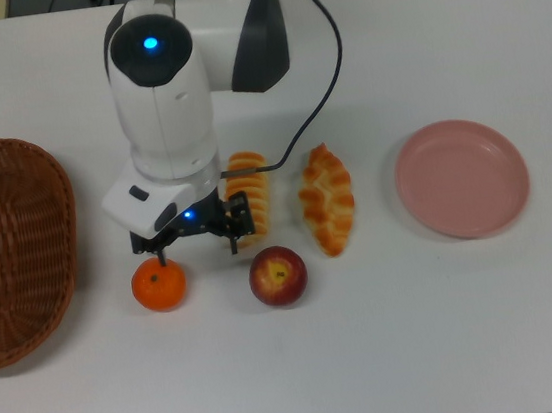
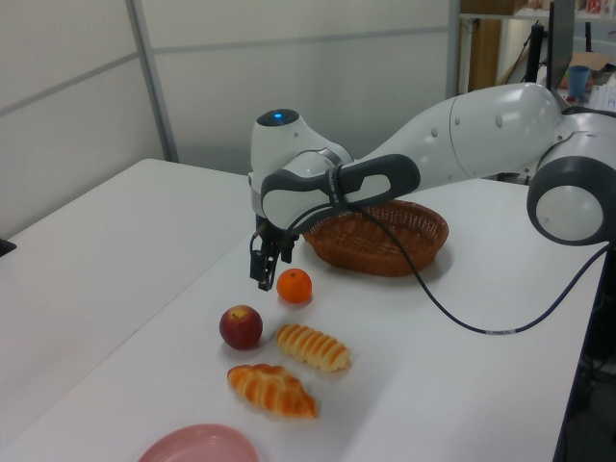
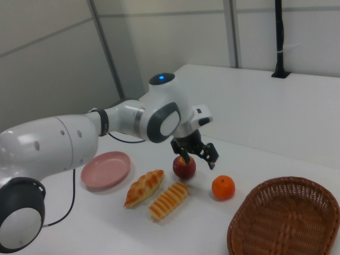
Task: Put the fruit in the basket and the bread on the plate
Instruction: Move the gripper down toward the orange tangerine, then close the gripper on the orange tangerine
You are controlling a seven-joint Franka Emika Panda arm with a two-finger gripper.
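Lying bare, basket (image 1: 9, 249) and plate (image 1: 462, 178) alike.

From my station, basket (image 1: 14, 249) cut by the top view's left edge, plate (image 2: 197, 445) cropped at the left view's bottom, ridged roll (image 1: 251, 191) partly masked beside the gripper (image 1: 196, 244) fingers, apple (image 3: 184, 168) top behind them.

mandarin (image 1: 159, 284) under jaws, spread | apple (image 1: 278, 276) beside | basket (image 1: 9, 249) empty | plate (image 1: 462, 178) bare
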